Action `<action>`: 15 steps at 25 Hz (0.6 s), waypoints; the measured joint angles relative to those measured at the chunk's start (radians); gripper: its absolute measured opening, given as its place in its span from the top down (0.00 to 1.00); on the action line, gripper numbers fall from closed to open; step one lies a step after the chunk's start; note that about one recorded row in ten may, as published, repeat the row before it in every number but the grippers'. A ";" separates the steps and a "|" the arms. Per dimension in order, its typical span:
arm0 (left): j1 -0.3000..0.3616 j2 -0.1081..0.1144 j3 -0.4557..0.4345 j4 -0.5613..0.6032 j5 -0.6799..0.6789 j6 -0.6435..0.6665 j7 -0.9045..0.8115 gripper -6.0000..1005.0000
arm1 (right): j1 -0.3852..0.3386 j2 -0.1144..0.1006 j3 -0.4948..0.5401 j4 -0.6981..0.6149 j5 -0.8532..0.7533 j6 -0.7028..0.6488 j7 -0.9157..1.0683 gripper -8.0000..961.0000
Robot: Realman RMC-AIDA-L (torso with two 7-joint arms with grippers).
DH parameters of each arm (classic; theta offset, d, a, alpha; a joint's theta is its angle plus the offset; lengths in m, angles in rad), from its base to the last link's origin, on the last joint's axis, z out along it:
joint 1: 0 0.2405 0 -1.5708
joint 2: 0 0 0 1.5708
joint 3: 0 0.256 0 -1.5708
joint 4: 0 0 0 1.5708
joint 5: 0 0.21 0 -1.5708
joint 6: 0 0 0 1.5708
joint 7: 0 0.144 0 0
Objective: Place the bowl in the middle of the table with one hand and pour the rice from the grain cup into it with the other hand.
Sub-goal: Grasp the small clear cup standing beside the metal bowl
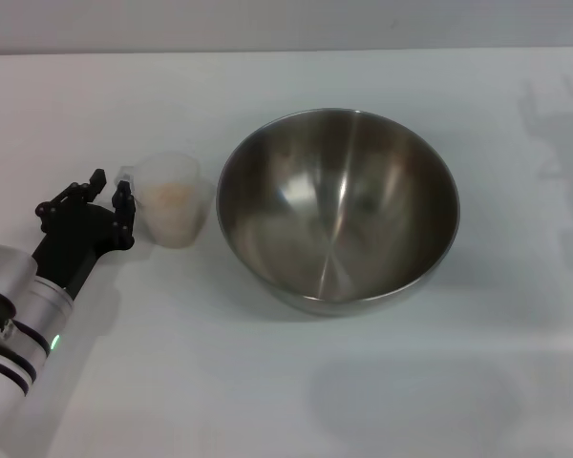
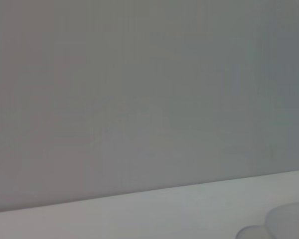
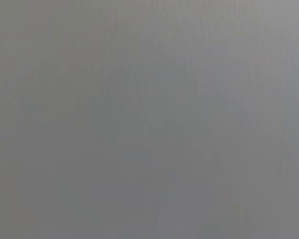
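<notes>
Right now, your large round stainless-steel bowl [image 1: 337, 208] sits upright near the middle of the plain white tabletop [image 1: 286, 382], its shiny brushed inside bare. Just to its left (the robot's left) stands the small transparent plastic grain cup [image 1: 175, 198], upright and close beside the bowl; you cannot tell if the two touch. Pale off-white rice [image 1: 173, 197] shows through the cup's wall. Your left end effector [image 1: 103, 200] is at the cup's far side from the bowl, its black fingers [image 1: 123, 202] spread apart, one right at the cup's wall and not closed on anything. Your right end effector appears in no view; its wrist camera shows only flat grey
</notes>
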 joint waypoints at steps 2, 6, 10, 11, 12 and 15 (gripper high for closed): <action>-0.002 0.000 0.000 0.000 0.001 0.000 0.000 0.63 | 0.002 0.000 0.000 0.000 0.000 0.000 0.000 0.43; -0.011 0.000 0.006 0.000 0.006 0.000 0.000 0.78 | 0.005 0.000 0.000 0.000 0.000 0.001 0.000 0.43; -0.015 0.000 0.007 -0.001 0.006 0.001 0.002 0.88 | 0.009 0.000 0.000 0.000 0.000 0.010 0.000 0.43; -0.015 0.000 0.007 -0.001 0.006 0.001 0.002 0.90 | 0.009 0.000 0.000 0.000 0.000 0.010 0.000 0.43; -0.015 0.000 0.006 -0.001 0.006 0.002 0.002 0.92 | 0.009 0.000 0.000 0.000 0.000 0.013 0.000 0.43; -0.015 0.000 -0.003 -0.001 0.002 0.009 0.001 0.94 | 0.010 0.000 0.000 0.000 0.000 0.013 -0.002 0.43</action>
